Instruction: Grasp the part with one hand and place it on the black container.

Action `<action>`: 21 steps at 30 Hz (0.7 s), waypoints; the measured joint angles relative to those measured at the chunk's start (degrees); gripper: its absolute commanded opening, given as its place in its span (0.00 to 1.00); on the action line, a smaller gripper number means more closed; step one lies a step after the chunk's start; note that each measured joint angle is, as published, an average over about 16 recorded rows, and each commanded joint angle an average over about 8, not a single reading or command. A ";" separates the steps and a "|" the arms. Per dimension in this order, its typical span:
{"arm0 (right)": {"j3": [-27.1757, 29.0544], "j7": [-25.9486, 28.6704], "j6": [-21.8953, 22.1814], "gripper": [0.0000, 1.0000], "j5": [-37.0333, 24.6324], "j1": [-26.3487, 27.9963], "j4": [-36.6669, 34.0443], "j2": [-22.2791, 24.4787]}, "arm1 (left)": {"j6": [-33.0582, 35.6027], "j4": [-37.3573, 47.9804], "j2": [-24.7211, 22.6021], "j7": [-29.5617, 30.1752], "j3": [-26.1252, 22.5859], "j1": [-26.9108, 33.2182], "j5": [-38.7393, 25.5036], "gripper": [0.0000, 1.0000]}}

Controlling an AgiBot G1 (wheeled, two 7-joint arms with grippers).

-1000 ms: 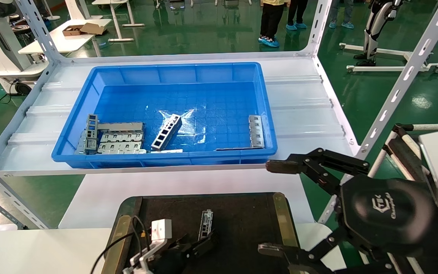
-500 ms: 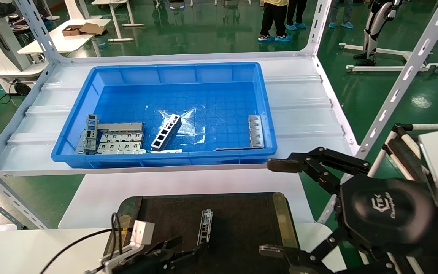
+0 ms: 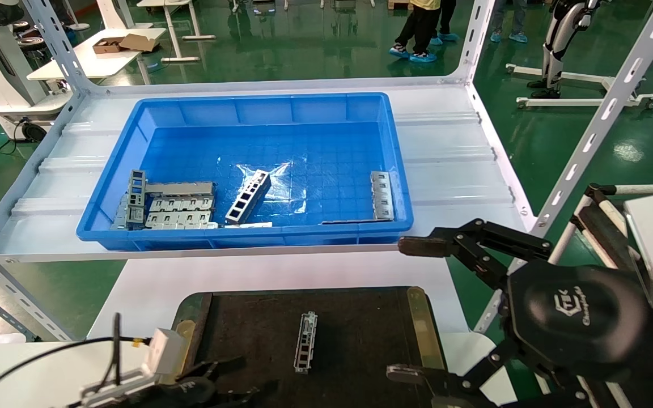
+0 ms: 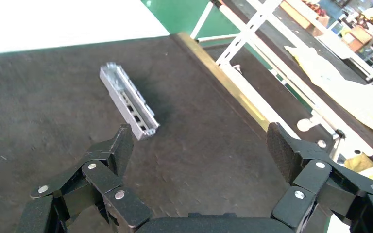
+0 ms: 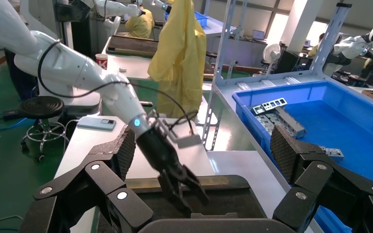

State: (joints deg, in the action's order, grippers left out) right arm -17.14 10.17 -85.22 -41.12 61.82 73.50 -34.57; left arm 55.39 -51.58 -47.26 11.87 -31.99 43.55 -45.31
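The part (image 3: 305, 343) is lying flat on the black container (image 3: 360, 317), near its middle, clear of the brass strips (image 3: 420, 326) along the sides; placement is judged as done. Its long axis is running away from the robot toward the blue bin (image 3: 247, 170). The left gripper (image 3: 221, 377) is being held at the container's near left corner, fingers (image 4: 116, 150) spread wide and holding nothing, with the part lying ahead of the tips, apart from them. This is the nearer arm, so a clean withdrawal is judged to be all that is being called for. The right gripper (image 3: 417, 309) is being held beside the container's right edge, fingers wide, empty. The part is showing as a slim silver-grey channel with small rectangular cutouts along a dark trough
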 measured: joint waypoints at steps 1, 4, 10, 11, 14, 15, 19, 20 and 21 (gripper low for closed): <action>0.00 0.00 0.00 1.00 0.00 0.00 0.00 0.00 | 0.92 -0.13 0.64 -0.28 0.16 0.14 0.14 1.00; -0.01 -0.01 0.01 1.00 0.01 0.00 0.00 0.00 | 3.54 -0.50 2.43 -1.12 0.63 0.61 0.54 1.00; -0.03 -0.01 0.01 1.00 0.02 0.01 0.00 0.01 | 8.06 -1.26 5.45 -2.79 1.44 1.46 1.18 1.00; -0.03 -0.02 0.01 1.00 0.02 0.01 0.00 0.01 | 8.70 -1.39 5.90 -3.02 1.58 1.55 1.31 1.00; -0.04 -0.02 0.02 1.00 0.03 0.01 0.00 0.02 | 10.35 -1.82 7.18 -3.63 2.04 1.64 1.83 1.00; -0.04 -0.02 0.02 1.00 0.03 0.01 0.00 0.02 | 10.80 -1.98 7.58 -3.82 2.22 1.61 2.05 1.00; -0.06 -0.03 0.02 1.00 0.04 0.01 0.00 0.02 | 12.07 -2.74 8.98 -4.53 3.00 1.21 3.05 1.00; -0.06 -0.03 0.03 1.00 0.04 0.01 0.00 0.02 | 12.28 -2.94 9.29 -4.66 3.20 1.07 3.32 1.00; -0.06 -0.03 0.03 1.00 0.04 0.01 0.00 0.03 | 12.47 -3.16 9.59 -4.77 3.39 0.92 3.59 1.00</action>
State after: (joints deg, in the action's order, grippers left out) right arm -17.20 10.14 -85.19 -41.07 61.84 73.50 -34.54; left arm 67.86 -54.74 -37.67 7.10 -28.60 44.47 -41.72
